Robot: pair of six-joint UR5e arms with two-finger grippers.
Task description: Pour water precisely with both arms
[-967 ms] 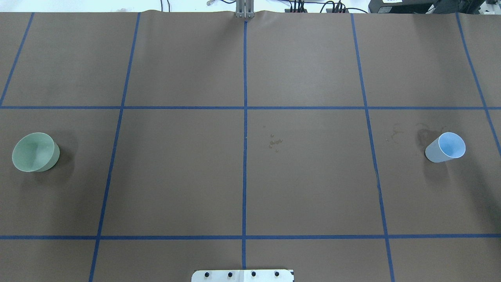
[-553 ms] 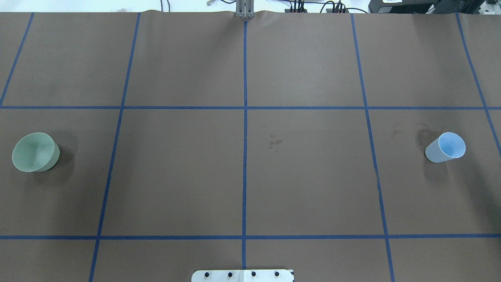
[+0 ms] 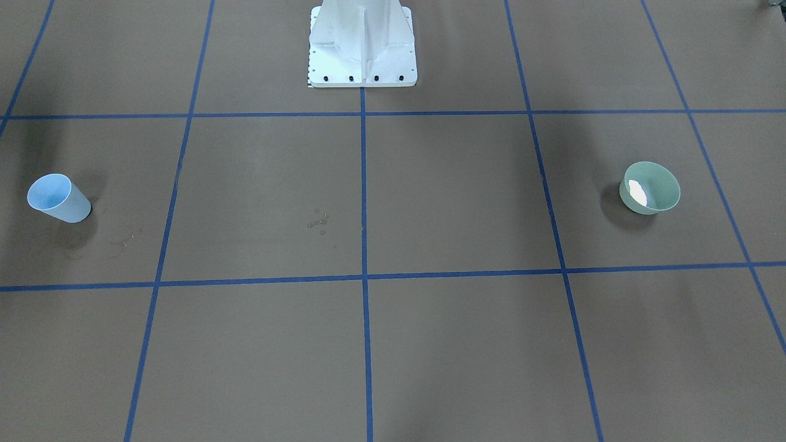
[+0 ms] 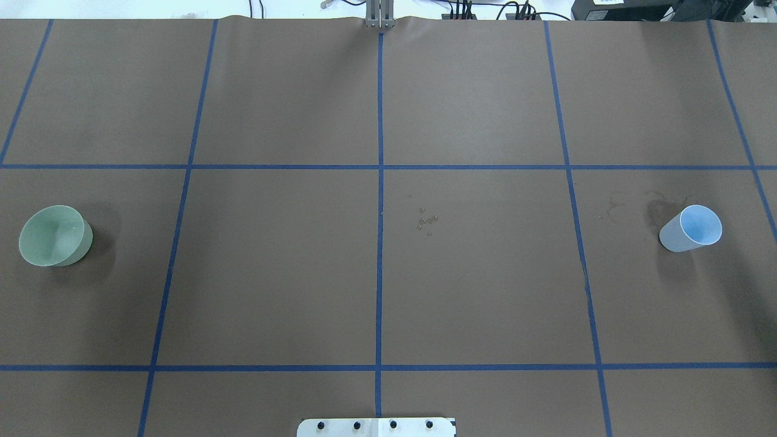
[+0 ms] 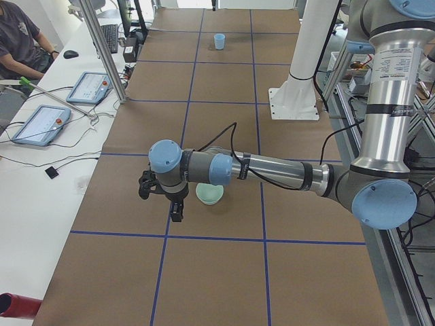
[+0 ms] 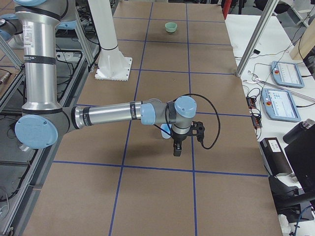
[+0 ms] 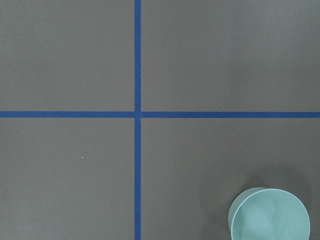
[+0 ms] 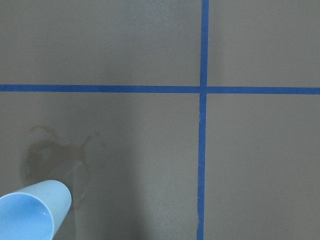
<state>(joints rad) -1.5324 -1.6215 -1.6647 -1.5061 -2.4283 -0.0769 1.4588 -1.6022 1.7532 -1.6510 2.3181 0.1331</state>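
A green bowl (image 4: 54, 235) stands at the table's left end and a light blue cup (image 4: 692, 228) at its right end, both upright. The water shows as a white glint (image 3: 637, 192) inside the bowl (image 3: 651, 188). Neither of both arms enters the overhead or front views. In the left side view my left gripper (image 5: 162, 202) hangs above the table beside the bowl (image 5: 209, 194). Seen from the right side, my right gripper (image 6: 187, 142) hovers by the cup (image 6: 166, 132), partly hiding it. I cannot tell whether either gripper is open or shut.
Small droplets (image 4: 428, 221) lie near the table's middle, and a damp stain (image 4: 658, 206) marks the brown cover beside the cup. The white pedestal (image 3: 362, 46) stands at the robot's edge. A seated person (image 5: 20, 41) and tablets (image 5: 88, 87) are at a side desk.
The shading inside the green bowl looks the same. Bowl, cup and droplets have not moved.
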